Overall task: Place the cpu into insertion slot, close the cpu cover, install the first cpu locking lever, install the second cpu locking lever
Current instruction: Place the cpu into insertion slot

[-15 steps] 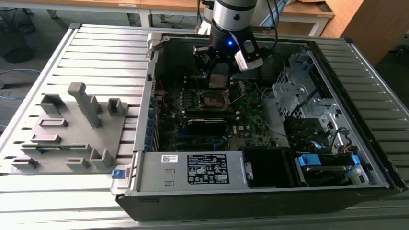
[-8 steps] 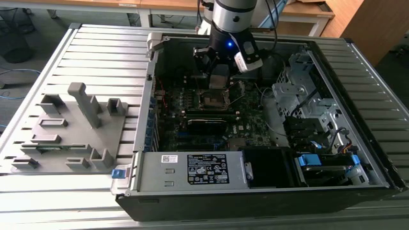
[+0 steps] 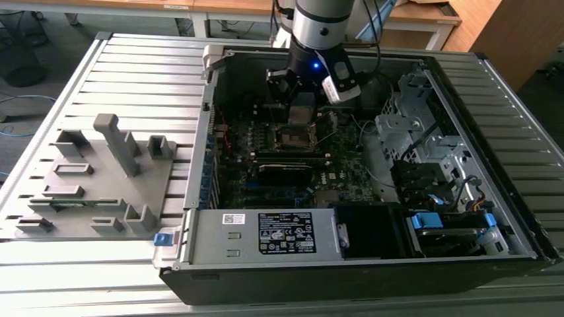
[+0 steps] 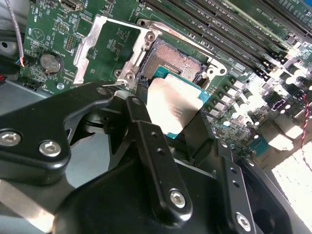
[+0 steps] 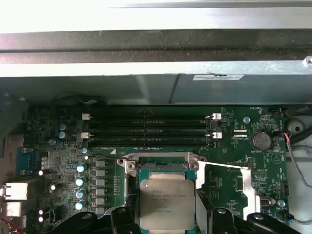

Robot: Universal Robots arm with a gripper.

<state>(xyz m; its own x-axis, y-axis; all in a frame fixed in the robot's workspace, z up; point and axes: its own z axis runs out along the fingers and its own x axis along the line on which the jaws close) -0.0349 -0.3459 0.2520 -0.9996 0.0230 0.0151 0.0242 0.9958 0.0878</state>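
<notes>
Exterior view high over case (image 3: pixel 352 285); both wrist views close on insertion slot (image 5: pixel 162 167) (image 4: pixel 178 60).

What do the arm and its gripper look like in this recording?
The arm is a silvery-grey cylinder ending in a black wrist with a small blue light. A white-and-grey module is mounted beside it, and dark cables run behind. The gripper is matte black, rounded links and flat bars fastened with silver socket-head screws; its jaws are black too.

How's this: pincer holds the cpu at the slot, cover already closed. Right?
Not quite. The cover is open, swung to the side of the slot, as the second wrist view shows. The pincer does hold the cpu at the slot.
</notes>
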